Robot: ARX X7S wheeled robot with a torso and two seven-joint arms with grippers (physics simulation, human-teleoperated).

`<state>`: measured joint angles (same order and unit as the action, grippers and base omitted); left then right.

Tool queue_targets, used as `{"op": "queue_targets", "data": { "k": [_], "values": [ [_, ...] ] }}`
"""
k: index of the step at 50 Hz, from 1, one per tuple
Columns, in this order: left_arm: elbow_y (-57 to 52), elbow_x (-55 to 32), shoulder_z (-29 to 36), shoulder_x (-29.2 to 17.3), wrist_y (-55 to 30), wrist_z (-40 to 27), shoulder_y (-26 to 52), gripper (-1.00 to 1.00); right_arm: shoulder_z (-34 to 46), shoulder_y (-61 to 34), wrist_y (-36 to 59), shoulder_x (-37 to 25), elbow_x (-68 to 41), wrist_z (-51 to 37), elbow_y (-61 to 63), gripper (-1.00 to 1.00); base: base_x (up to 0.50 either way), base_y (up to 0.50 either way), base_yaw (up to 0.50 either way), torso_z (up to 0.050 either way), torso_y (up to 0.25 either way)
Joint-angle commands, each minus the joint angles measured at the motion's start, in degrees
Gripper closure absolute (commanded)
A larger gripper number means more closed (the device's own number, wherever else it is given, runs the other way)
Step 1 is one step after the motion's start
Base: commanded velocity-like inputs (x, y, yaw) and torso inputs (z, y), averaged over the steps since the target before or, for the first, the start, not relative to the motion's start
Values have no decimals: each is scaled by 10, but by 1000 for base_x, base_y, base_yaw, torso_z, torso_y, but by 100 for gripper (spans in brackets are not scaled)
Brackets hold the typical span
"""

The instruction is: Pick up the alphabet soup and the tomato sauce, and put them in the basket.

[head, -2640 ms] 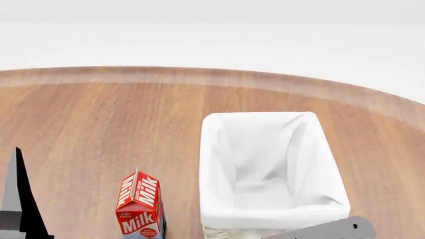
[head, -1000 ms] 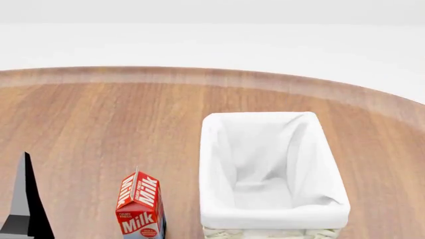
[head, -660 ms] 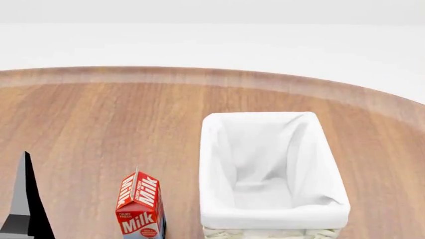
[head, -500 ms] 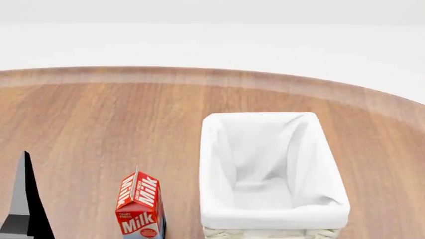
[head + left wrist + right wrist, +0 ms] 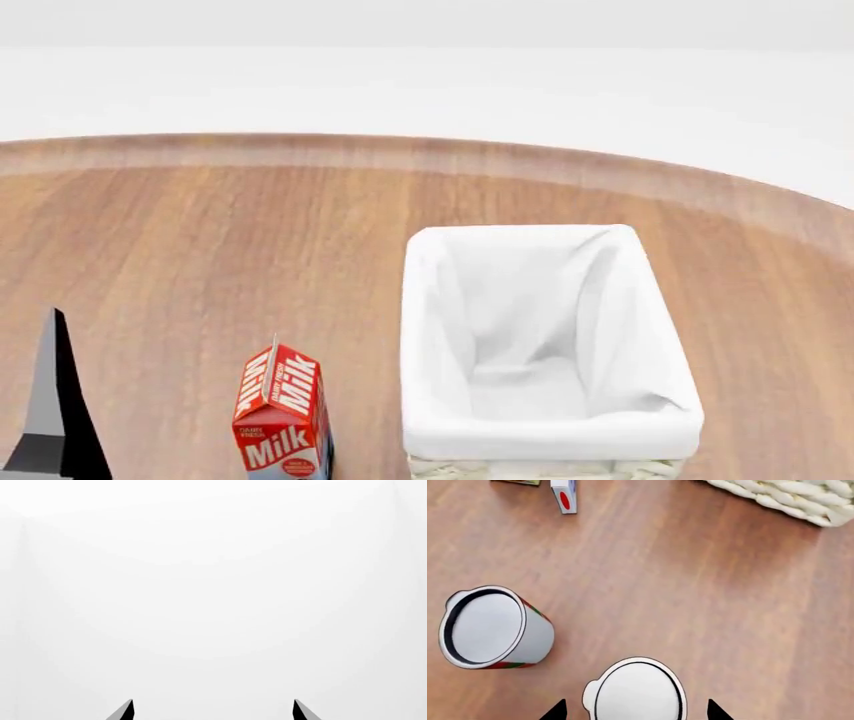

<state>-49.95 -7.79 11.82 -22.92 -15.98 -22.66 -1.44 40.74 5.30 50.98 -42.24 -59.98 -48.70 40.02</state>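
Observation:
In the right wrist view two cans stand on the wooden table, seen from above. The tomato sauce [image 5: 494,627] shows a silvery top and a red-and-green side. Another can [image 5: 637,690], likely the alphabet soup, shows only its silvery-white top; its label is hidden. My right gripper [image 5: 635,711] is open, with a dark fingertip on either side of that can and apart from it. The basket [image 5: 434,330] with its white liner holds nothing in the head view. My left gripper [image 5: 213,710] is open on nothing, facing blank white. One of its fingers [image 5: 54,400] shows at the head view's lower left.
A red milk carton [image 5: 280,415] stands just left of the basket. The basket's wicker corner [image 5: 787,497] and a small carton [image 5: 564,495] lie beyond the cans. The table's curved far edge [image 5: 427,150] meets white floor.
The right arm's grey link has dropped out of the head view's bottom edge. The left finger has shifted slightly right and lower. Basket and milk carton have not moved.

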Motion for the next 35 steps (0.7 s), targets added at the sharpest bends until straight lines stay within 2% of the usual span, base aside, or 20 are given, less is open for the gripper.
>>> {"op": "queue_targets", "data": {
  "k": [1,14,35],
  "values": [
    [-9,1,3,-2,-12,-4,5,-100,7,-1,-13,9,18,20,-30,-100,0,0,0,0,0],
    [-16,-1,5,-5,-21,-7,8,-100,7,-2,-30,15,27,40,-65,-100,0,0,0,0,0],
    [6,0,8,-8,10,-8,-3,-100,17,3,-55,28,49,68,-111,-100,0,0,0,0,0]
  ]
}}
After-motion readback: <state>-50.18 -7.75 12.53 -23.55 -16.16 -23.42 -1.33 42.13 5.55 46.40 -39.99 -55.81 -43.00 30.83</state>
